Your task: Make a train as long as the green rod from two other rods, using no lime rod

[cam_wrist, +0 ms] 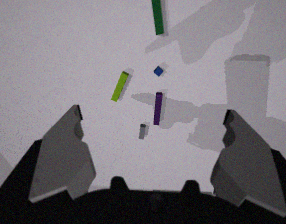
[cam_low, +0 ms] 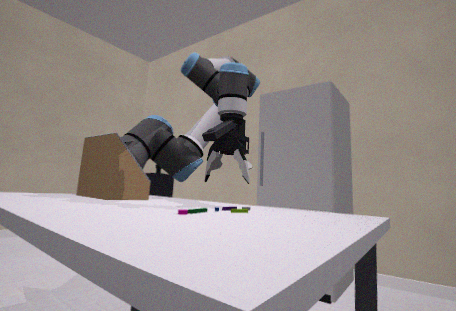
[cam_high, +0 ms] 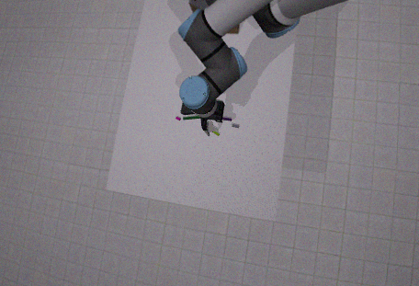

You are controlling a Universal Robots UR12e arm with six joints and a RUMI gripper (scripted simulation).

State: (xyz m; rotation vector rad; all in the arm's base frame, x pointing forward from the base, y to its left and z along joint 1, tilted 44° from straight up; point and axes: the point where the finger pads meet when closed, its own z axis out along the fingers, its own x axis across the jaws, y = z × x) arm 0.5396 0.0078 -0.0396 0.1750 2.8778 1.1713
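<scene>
The white table (cam_high: 184,169) (cam_low: 240,264) stretches out in front of me, its small coloured rods lying flat. Taking the green rod (cam_high: 191,118) (cam_low: 197,211) (cam_wrist: 158,17) as my marker, the magenta rod (cam_high: 178,119) (cam_low: 183,212) lies just off its left end as I look, a slight gap between them. The lime rod (cam_high: 216,133) (cam_low: 239,211) (cam_wrist: 120,86) lies to the right of the green one, slanted, on my side of its line. The little blue rod (cam_low: 217,209) (cam_wrist: 158,71) sits apart off the green rod's right end, turned cornerwise. Past that, roughly in line with the green, is the purple rod (cam_high: 227,119) (cam_low: 229,208) (cam_wrist: 158,108), and the grey rod (cam_high: 235,125) (cam_low: 246,208) (cam_wrist: 142,131) is farther right still. The purple and magenta are well apart, so no train matches the green rod.

Above and right of the green rod hangs the claw (cam_high: 214,127) (cam_low: 227,181) (cam_wrist: 151,108), spread wide with nothing in it. Behind are the robot arm (cam_high: 257,4) (cam_low: 202,129), a brown block (cam_high: 234,30) (cam_low: 107,169) to the green rod's left and, beyond the table to its right, a grey fridge (cam_low: 300,149).
</scene>
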